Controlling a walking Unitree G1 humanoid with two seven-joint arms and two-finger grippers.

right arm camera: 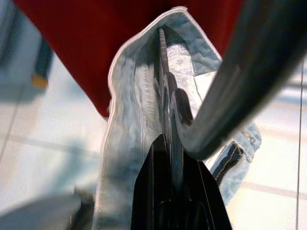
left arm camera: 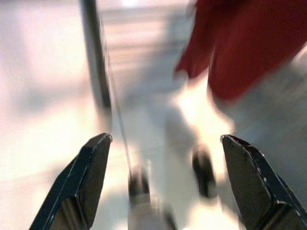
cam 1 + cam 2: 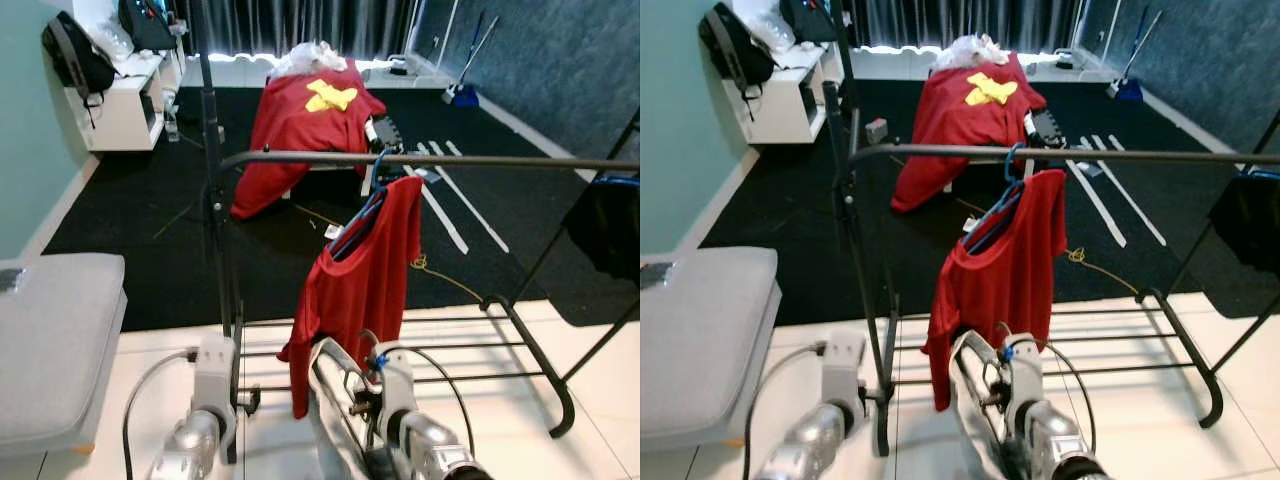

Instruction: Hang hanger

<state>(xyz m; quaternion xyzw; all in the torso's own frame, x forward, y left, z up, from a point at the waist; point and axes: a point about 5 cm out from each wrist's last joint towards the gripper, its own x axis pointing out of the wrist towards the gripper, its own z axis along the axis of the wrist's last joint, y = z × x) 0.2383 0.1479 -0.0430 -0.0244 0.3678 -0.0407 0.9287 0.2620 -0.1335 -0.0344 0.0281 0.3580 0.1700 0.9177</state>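
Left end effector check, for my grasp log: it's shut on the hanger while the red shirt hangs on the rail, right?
No. The left wrist view shows the left end effector open, holding nothing. The red shirt does hang on the rail.

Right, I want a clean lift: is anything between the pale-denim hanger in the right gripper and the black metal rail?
Yes: the red shirt on its blue hanger hangs from the black metal rail just beyond the right gripper and its denim-laden hanger. Rail further right is bare up to a black garment at the far end.
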